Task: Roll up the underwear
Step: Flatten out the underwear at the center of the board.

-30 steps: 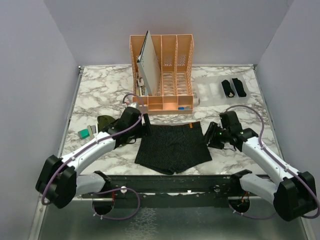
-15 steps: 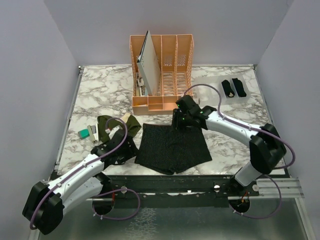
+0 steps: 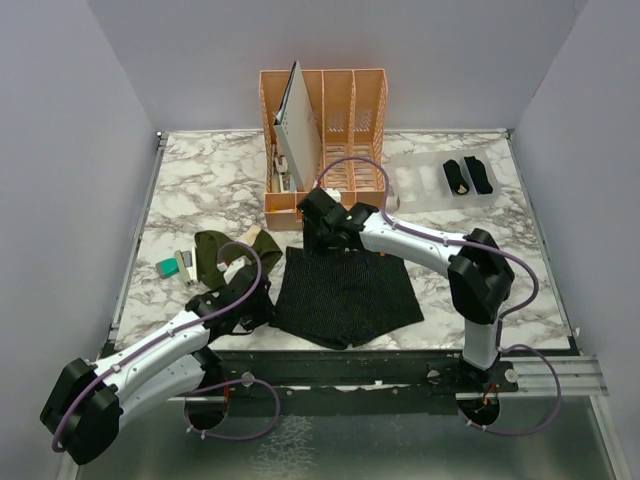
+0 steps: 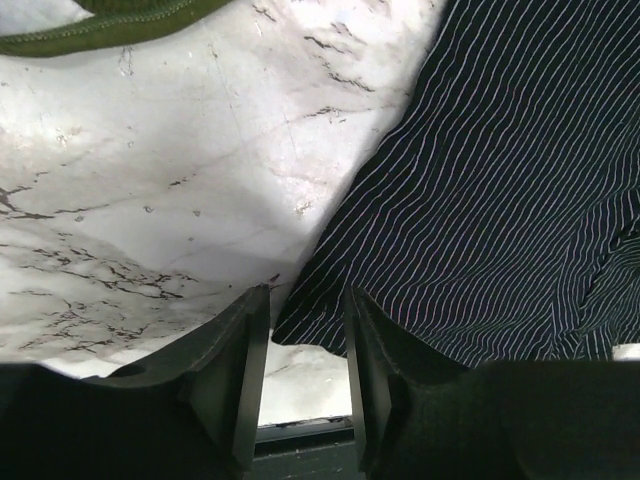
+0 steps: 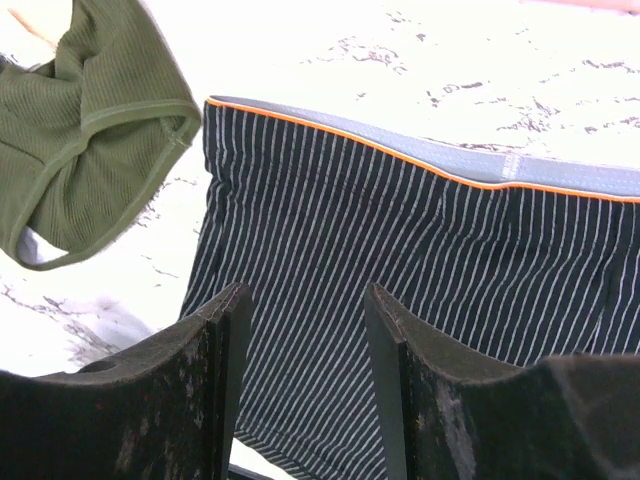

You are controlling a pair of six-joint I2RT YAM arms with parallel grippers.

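Lying flat on marbled table (image 3: pixel 200 180), grey walls (image 3: pixel 60 120) around: striped underwear (image 3: pixel 350 295); left gripper (image 4: pixel 305 296), right gripper (image 5: pixel 306 295) part-open.

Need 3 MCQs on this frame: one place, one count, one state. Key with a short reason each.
1. Relative to the striped underwear, the olive-green underwear lies: A) on top B) to its left C) to its right.
2. Count of rolled black bundles in the clear tray: A) two B) one C) four.
3. The striped underwear is: A) rolled B) lifted C) spread flat.

B: the top view shows it beside the left edge.
A: two lie side by side.
C: waistband and legs lie open on the table.
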